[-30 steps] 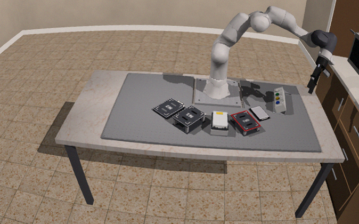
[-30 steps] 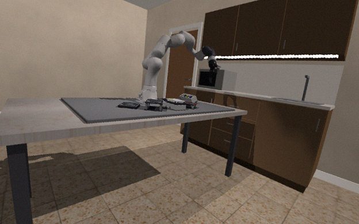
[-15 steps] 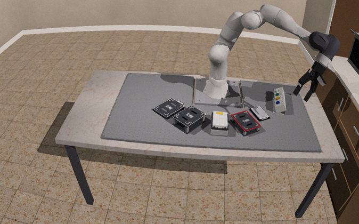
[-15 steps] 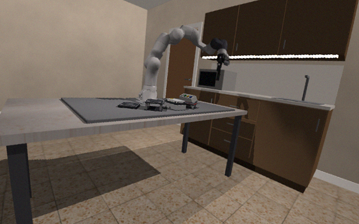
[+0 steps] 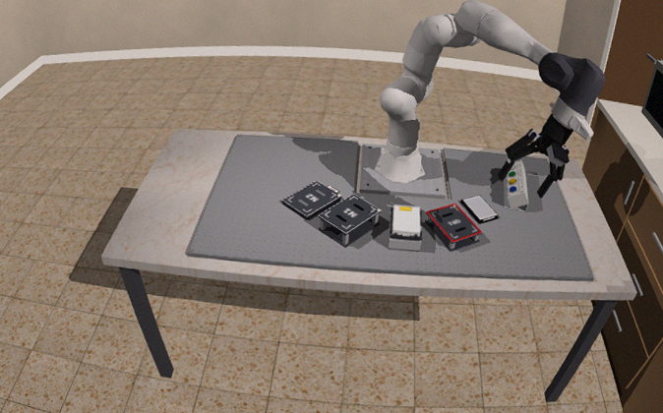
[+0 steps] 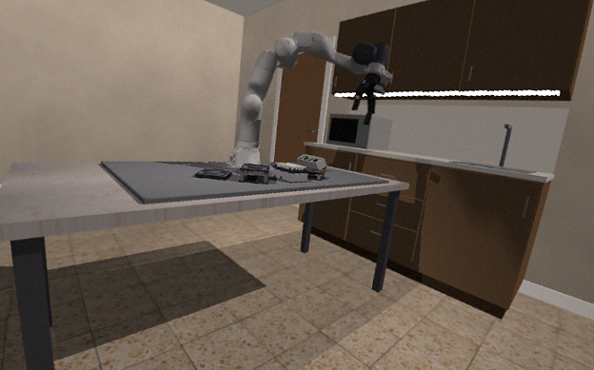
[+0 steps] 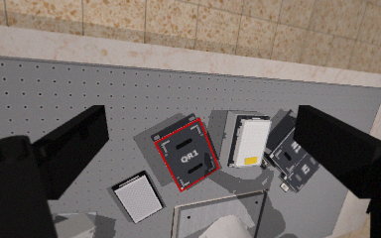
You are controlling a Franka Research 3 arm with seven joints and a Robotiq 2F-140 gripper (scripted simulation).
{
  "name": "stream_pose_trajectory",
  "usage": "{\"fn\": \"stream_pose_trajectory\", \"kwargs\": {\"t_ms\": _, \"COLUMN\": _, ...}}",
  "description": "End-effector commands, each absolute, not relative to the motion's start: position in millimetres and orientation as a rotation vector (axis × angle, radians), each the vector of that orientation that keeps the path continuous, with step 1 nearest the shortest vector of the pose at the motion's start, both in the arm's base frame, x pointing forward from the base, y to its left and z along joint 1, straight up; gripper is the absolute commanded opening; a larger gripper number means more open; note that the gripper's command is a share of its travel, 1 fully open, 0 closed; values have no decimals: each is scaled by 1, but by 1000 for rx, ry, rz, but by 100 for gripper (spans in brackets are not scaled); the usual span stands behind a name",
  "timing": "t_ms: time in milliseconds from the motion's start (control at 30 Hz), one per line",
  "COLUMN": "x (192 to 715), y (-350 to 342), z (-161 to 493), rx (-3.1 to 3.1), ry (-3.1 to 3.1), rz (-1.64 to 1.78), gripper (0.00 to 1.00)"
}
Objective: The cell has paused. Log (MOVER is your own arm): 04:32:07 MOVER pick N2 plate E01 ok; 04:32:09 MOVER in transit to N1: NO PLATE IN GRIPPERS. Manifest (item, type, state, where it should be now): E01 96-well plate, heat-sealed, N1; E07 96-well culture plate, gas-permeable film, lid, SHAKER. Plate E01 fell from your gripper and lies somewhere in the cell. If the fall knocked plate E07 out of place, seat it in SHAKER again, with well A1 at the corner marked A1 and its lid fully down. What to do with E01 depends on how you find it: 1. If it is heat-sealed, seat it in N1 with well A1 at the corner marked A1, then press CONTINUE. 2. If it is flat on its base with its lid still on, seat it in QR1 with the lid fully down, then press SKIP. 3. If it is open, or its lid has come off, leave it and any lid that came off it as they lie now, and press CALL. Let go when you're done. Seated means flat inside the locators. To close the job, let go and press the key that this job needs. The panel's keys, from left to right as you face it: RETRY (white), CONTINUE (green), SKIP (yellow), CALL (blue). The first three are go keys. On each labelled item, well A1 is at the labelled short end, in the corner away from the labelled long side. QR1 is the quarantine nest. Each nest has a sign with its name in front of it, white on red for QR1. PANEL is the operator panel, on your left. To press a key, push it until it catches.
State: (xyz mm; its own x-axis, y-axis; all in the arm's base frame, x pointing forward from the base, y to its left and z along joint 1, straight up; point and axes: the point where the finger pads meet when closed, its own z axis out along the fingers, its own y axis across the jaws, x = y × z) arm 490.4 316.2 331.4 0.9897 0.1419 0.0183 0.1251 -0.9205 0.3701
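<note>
Grey perforated matting (image 5: 263, 237) covers most of the pale marble-topped table (image 5: 134, 232), and a row of fixtures runs across its middle. From the top view's near side: the white lidded plate with a yellow label (image 5: 405, 219) sits on a light grey block, flanked by a dark raised nest (image 5: 350, 213) and the red-bordered QR1 nest (image 5: 454, 222), which holds no plate. A flat black nest plate (image 5: 310, 198) lies beyond the dark nest, toward the table's end. Just behind the QR1 nest, lying flat on the mat and apart from every nest, is the dark-framed plate with a pale foil-like top (image 5: 479, 208); the wrist view shows it (image 7: 138, 196) beside QR1 with its surface finely dotted. Farther back stands the light grey key panel (image 5: 516, 187) with green, yellow and blue keys visible. High above it hangs the black two-finger gripper (image 5: 527, 172), spread wide with nothing between its fingers.
</note>
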Motion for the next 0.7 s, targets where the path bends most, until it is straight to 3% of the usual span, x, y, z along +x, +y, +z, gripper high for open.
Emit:
{"fn": "stream_pose_trajectory", "kwargs": {"t_ms": 0, "x": 501, "y": 297, "z": 337, "rx": 2812, "ry": 56, "rz": 50, "gripper": 100}}
{"fn": "stream_pose_trajectory", "kwargs": {"t_ms": 667, "x": 552, "y": 124, "z": 379, "rx": 2930, "ry": -661, "rz": -12, "gripper": 100}}
